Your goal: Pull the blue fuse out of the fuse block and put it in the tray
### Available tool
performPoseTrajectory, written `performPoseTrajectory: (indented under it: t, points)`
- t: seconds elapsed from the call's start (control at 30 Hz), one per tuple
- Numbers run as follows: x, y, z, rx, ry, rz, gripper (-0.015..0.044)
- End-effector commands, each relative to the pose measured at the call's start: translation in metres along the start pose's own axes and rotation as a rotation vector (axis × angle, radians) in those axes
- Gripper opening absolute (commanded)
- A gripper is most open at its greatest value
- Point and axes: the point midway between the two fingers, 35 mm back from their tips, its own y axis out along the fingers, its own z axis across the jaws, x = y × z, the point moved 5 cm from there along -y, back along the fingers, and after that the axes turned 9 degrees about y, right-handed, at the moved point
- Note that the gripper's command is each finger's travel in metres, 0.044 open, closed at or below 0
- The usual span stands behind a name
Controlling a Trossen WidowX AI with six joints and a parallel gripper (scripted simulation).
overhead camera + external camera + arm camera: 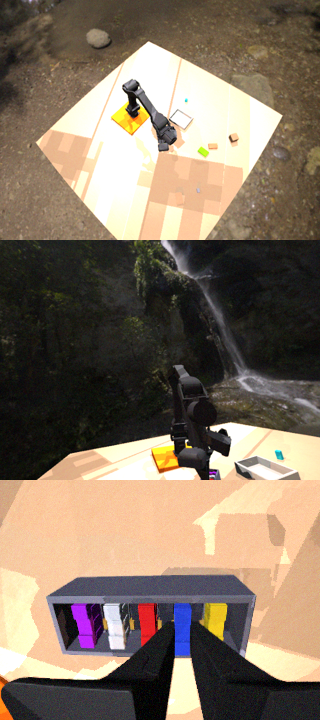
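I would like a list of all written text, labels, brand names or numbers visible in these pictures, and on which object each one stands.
None: no text can be read in any view.
The fuse block and its fuses, including the blue fuse held by the end effector, are plain.
The tray and the orange base plate are unmarked.
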Motion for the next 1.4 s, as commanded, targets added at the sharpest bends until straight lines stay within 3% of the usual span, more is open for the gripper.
performPoseTrajectory:
  t: [0.0,1.37]
  points:
    - [0.000,-0.002,0.000,0.000,-0.001,0.001,0.0000]
    - [0.000,-0.023,0.000,-0.002,0.000,0.003,0.0000]
